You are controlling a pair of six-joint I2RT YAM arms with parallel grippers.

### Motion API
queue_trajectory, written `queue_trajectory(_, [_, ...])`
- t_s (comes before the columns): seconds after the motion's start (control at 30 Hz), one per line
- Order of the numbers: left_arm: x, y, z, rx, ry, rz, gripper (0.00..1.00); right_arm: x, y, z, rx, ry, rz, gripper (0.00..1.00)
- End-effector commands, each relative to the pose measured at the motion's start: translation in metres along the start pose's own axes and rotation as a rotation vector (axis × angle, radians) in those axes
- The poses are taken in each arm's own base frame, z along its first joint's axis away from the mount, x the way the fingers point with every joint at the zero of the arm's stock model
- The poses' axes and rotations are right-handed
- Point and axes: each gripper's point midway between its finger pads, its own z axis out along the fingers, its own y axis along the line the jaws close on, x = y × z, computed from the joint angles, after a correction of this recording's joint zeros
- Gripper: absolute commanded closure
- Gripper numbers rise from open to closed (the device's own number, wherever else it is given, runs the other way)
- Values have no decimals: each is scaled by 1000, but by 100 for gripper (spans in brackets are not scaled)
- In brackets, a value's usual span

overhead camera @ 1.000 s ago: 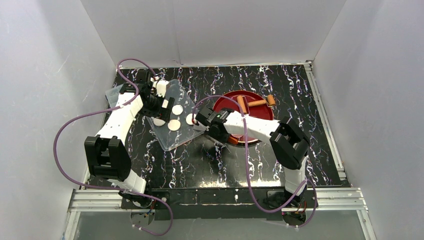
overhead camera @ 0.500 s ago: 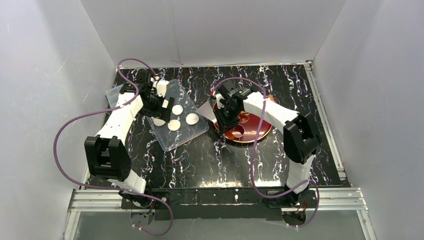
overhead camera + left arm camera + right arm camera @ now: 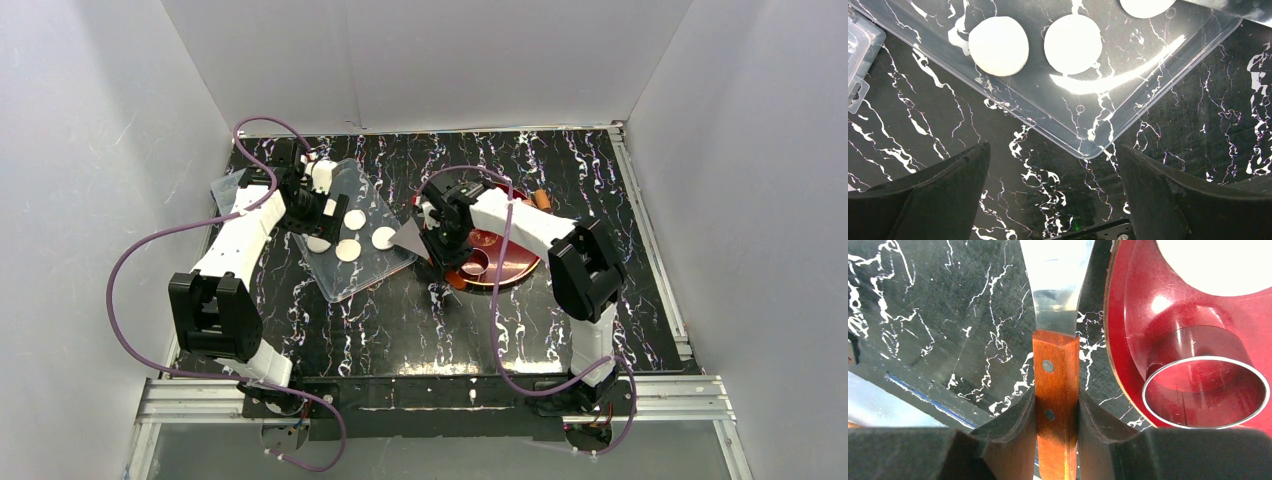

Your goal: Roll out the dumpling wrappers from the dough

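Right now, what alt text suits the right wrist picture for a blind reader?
The right gripper clamps the wooden handle of a metal scraper over the black marbled table. Beside it, a red plate holds a metal ring.

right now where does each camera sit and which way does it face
Top external: high behind the arms, looking down on the whole table; both arms show.
Left wrist: on the left arm, facing down at the clear sheet corner and dumpling wrappers; open left gripper at the bottom.
Right wrist: on the right arm, looking along the scraper beside the red plate and metal ring; right gripper clamps its handle.
Shared: top external and right wrist both show scraper, plate and ring.
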Motion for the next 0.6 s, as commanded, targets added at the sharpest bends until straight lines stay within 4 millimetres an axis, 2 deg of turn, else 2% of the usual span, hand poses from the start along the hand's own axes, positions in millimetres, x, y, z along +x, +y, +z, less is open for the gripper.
queue_trajectory(0.0, [-6, -1, -15, 3, -38, -1, 2, 0, -1, 0, 57, 25, -41, 99])
queue_trajectory(0.3, [-6, -2, -15, 5, -36, -4, 2, -5, 1, -2, 85, 20, -54, 99])
queue_trajectory(0.57, [-7, -2, -16, 6, -41, -2, 2, -20, 21, -35, 24, -78, -90, 99])
